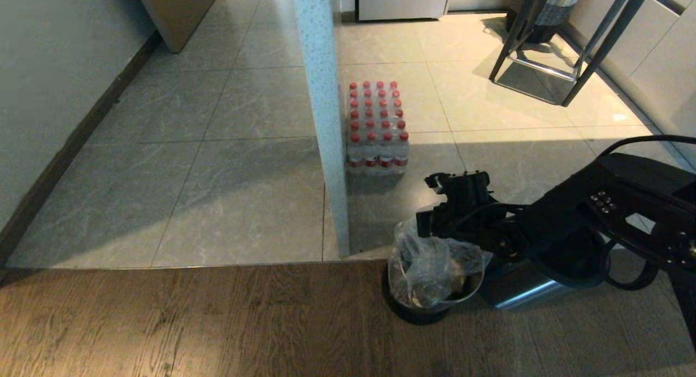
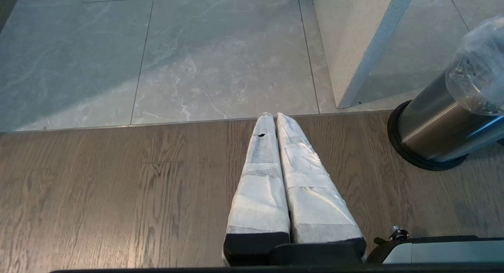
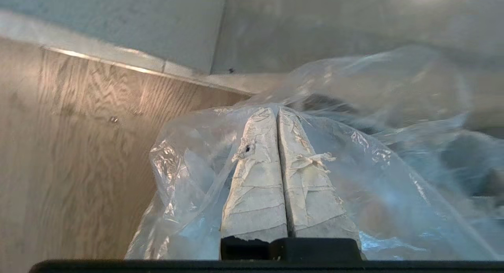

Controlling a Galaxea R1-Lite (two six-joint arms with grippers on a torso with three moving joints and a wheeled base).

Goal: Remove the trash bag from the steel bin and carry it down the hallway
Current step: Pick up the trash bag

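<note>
A small steel bin (image 1: 429, 306) is seen standing on wood flooring at the near right, just beside a white pillar (image 1: 323, 116), with the clear trash bag (image 1: 432, 263) bunched up over its rim. The right claw (image 3: 277, 111) is pressed closed with bag film draped around it; whether plastic is actually pinched cannot be told. The left claw (image 2: 273, 117) is held closed and empty over the floor to the left. A thin fold could slip or tear if lifted, or the light bin could be dragged over. The bag's contents are blurred, and a pack of red-capped bottles (image 1: 377, 128) is just to the right of the pillar.
</note>
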